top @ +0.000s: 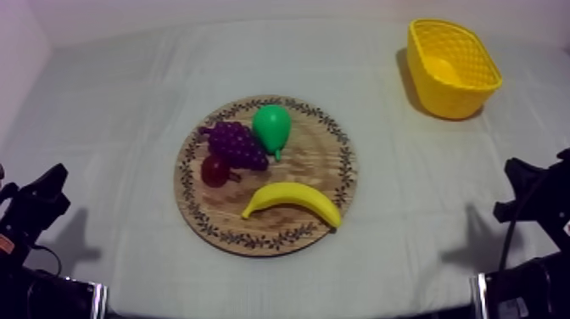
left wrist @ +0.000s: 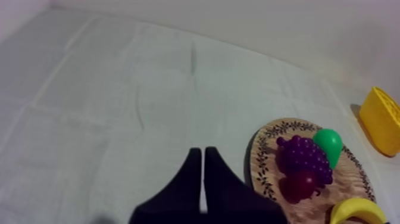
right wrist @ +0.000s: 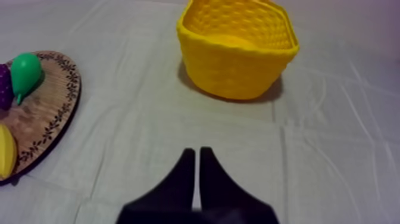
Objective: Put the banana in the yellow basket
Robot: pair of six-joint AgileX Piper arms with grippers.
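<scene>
A yellow banana (top: pixel 293 202) lies on the near right part of the round wooden board (top: pixel 318 157) in the middle of the table. The yellow basket (top: pixel 449 95) stands upright at the far right with nothing in it. My left gripper (left wrist: pixel 199 152) is shut on nothing, its fingers together as a narrow wedge over bare cloth left of the board (left wrist: pixel 351 179). My right gripper (right wrist: pixel 197 152) is likewise shut on nothing, over cloth in front of the basket (right wrist: pixel 238 68), with the board (right wrist: pixel 47 110) and the banana's end (right wrist: pixel 5 152) off to its side.
On the board with the banana lie a purple bunch of grapes (top: pixel 236 144), a green pear (top: pixel 272 127) and a small red fruit (top: pixel 214 170). My left arm (top: pixel 34 208) and right arm (top: pixel 530 191) sit low at the table's sides. Bare cloth lies between board and basket.
</scene>
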